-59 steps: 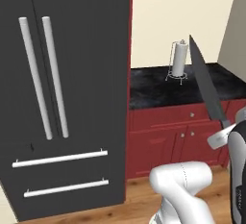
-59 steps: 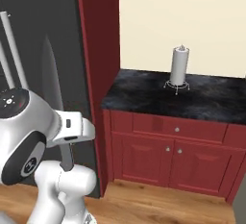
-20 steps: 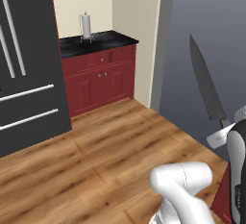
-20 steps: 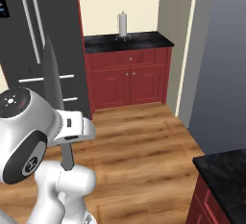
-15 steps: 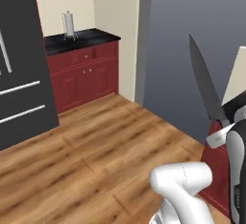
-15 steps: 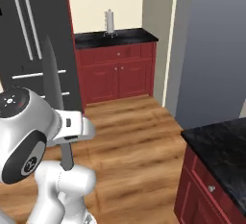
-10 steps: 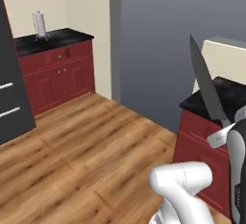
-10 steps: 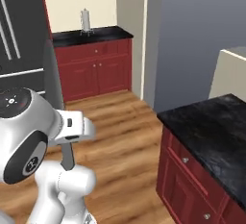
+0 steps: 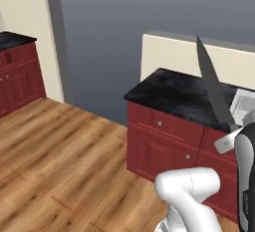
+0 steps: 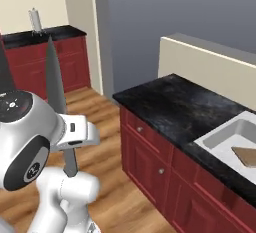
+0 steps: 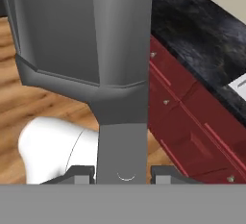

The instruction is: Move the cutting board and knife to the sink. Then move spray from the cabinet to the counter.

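Both base views swing from the far red cabinets and wood floor to a black counter [image 10: 195, 109] at right of the frame, with the sink [image 10: 227, 134] at the right edge of the right base view holding the cutting board [image 10: 246, 155]; that is the camera moving. The gripper [image 11: 121, 172] is clamped on the knife [image 9: 213, 85] by its handle, blade upright. Stiff, light and smooth, it looks liable to pivot, so holding the handle suits it.

matt grey knife [image 9: 214, 89], veined stone counter [image 10: 185, 108]
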